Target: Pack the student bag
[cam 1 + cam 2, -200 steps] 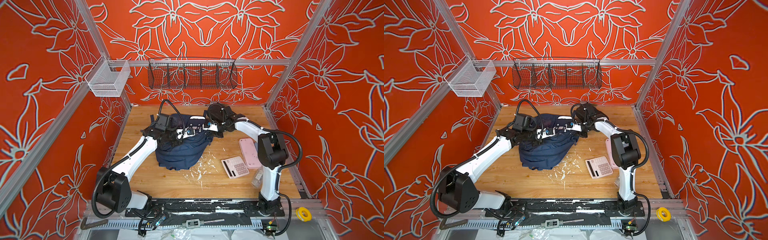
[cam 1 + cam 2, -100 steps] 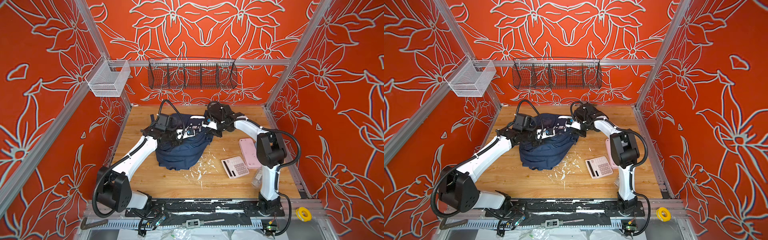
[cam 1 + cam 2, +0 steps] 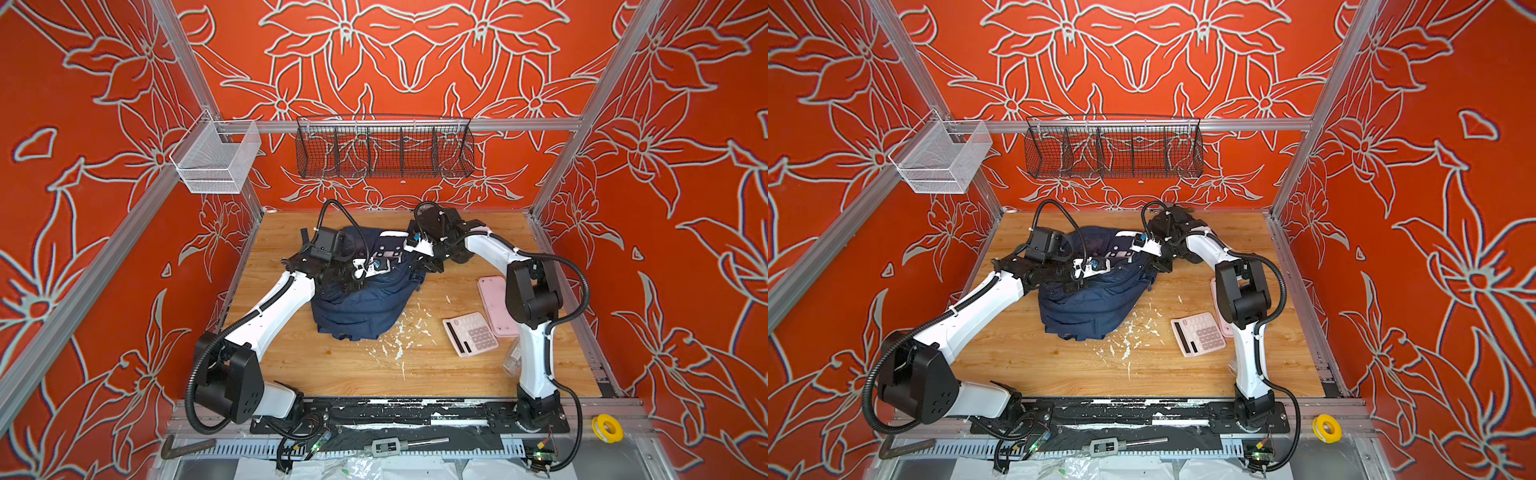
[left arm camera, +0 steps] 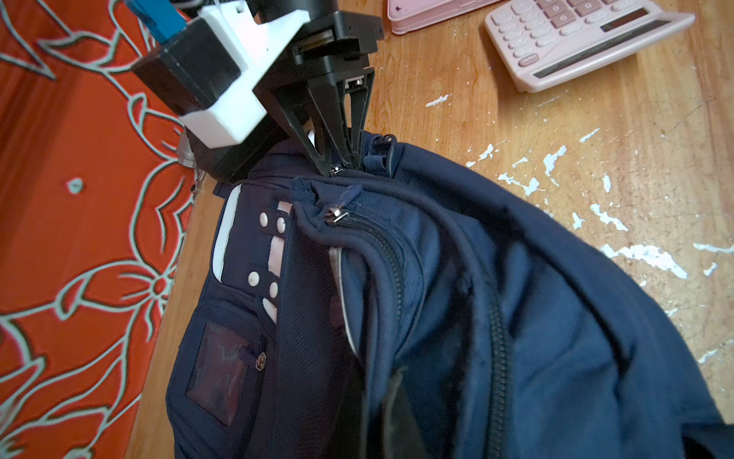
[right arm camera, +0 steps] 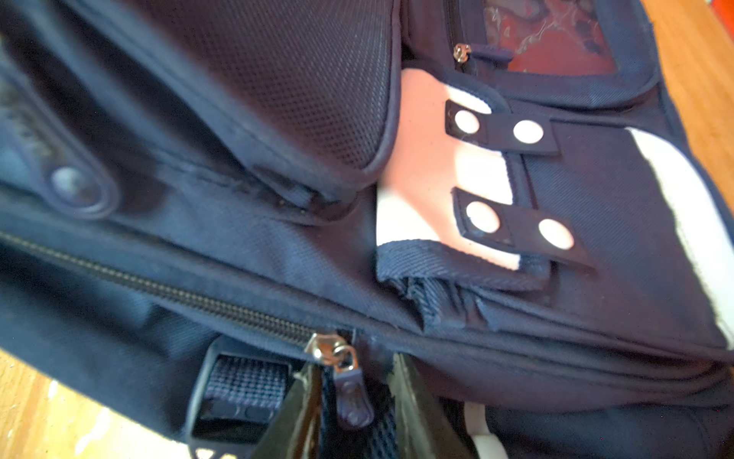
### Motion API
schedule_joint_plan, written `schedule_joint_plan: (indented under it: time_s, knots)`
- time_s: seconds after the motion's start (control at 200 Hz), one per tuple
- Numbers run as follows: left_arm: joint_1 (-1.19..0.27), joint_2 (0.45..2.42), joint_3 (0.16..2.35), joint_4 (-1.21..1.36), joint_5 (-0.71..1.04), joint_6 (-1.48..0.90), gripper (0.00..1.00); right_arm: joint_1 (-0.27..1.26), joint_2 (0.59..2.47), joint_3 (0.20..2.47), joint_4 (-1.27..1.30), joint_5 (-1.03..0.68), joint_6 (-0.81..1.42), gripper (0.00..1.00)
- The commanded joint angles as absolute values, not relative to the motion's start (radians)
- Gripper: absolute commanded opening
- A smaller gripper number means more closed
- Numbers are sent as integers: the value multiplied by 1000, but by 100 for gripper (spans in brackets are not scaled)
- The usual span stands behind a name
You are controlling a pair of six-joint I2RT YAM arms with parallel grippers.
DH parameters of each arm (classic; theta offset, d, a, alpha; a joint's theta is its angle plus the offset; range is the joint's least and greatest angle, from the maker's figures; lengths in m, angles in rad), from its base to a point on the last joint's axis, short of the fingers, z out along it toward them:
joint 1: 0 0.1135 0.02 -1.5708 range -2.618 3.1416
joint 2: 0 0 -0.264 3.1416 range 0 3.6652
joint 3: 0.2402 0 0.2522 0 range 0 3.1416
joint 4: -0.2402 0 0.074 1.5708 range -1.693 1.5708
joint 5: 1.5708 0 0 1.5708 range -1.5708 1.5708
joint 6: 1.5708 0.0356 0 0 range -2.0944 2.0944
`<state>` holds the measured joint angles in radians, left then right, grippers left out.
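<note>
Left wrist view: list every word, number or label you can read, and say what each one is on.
"ON/AC": probable reading, seen upside down on a key of the pink calculator.
Its other keys: digits too blurred to read surely.
On the student bag: no text visible.

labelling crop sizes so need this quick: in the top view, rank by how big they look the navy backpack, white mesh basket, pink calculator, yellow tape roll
Largest to smallest, in a top view:
1. navy-blue fabric backpack
2. white wire-mesh basket
3. pink plastic calculator
4. yellow tape roll
No close calls.
</note>
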<state>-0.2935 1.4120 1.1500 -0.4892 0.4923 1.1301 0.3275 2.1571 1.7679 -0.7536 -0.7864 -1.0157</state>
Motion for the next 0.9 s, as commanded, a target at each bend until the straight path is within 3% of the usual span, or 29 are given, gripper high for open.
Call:
schedule_joint_plan:
  time_s: [0.0,0.2,0.43,0.585,0.665,0.711,0.816,0.896]
  knots:
    - [-280,1405,1207,-414,535,1146,0,319,2195,1797,-809,-818,-1044,28]
    - [-279,1419,1212,-410,524,1136,0,319,2183,1805,-781,-900,-1006,10]
    - [-272,1440,1224,-396,518,1117,0,320,2095,1715,-696,-876,-911,5]
    - [-270,1442,1226,-393,518,1116,0,318,2080,1686,-677,-880,-894,11]
    - [-268,1438,1227,-400,523,1120,0,312,2083,1695,-705,-869,-920,37]
    - [-267,1436,1229,-412,529,1127,0,301,2082,1701,-714,-865,-935,45]
    - [-263,1424,1229,-441,536,1143,0,241,2094,1728,-715,-968,-908,47]
    - [-260,1410,1216,-436,540,1144,0,231,2145,1837,-869,-982,-975,47]
